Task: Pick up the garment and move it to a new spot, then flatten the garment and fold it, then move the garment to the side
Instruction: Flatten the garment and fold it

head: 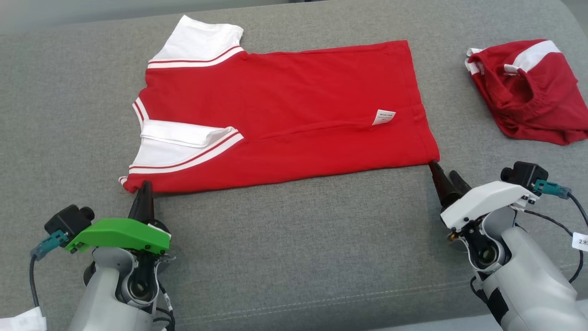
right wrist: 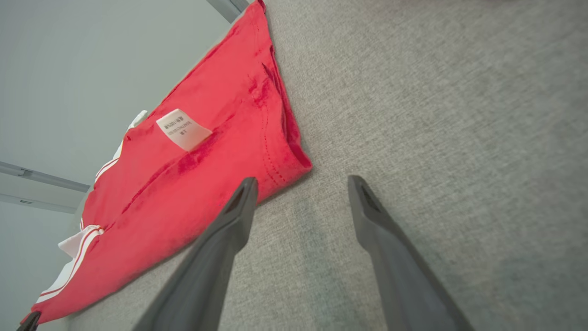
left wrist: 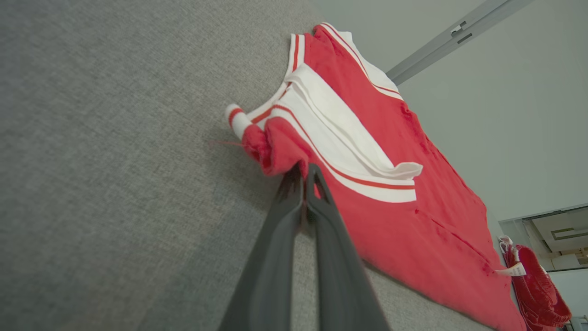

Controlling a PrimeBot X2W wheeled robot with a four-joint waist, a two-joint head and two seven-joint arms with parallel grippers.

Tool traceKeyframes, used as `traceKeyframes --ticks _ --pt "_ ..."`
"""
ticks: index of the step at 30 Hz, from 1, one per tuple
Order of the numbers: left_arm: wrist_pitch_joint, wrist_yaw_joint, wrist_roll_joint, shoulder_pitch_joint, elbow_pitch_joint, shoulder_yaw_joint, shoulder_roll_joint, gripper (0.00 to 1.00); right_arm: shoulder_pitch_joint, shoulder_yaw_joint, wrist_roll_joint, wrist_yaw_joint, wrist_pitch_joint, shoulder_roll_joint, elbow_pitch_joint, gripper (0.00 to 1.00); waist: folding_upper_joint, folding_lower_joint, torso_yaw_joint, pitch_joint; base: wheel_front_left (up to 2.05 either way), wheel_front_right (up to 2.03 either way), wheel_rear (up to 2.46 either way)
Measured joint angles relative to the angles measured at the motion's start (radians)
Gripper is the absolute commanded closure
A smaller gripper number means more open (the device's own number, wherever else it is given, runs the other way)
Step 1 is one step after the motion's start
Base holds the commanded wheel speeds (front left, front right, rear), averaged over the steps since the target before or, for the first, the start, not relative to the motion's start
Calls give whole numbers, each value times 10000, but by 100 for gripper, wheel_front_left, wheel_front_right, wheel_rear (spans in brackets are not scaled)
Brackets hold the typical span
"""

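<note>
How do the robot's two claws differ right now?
The left gripper is shut, pinching a sleeve-end corner of the red shirt; the right gripper stands open at its hem corner, gripping nothing. The left wears a green cover, the right a white one. Both have dark fingers.

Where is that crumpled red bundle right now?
In the head view, the crumpled red bundle lies far right on the grey cushion, apart from the flat red shirt, beyond the right hand.

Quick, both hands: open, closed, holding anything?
Left hand: closed on the red shirt's near shoulder corner.
Right hand: open at the hem corner, holding nothing.
</note>
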Motion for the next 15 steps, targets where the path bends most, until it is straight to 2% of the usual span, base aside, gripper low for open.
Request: traceKeyframes --ticks 11,12,13,14,15 --pt "-98 -100 12 -197 -284 -420 -40 100 -725 -56 251 -105 403 157 748 0 0 0 382 264 0 0 0" --pt "-113 -100 12 -199 -290 -430 -50 100 -792 -50 253 -104 435 159 811 3 -1 0 409 280 0 0 0" --pt "-142 -100 10 -199 -291 -430 -61 100 -870 -42 253 -104 477 163 876 18 0 0 429 292 0 0 0" --pt "-142 -102 12 -199 -295 -439 -63 100 -951 -25 253 -104 491 174 928 47 0 0 444 299 0 0 0" --pt "-142 -104 12 -199 -297 -454 -65 100 -1021 -10 253 -104 520 182 978 60 0 0 457 303 0 0 0"
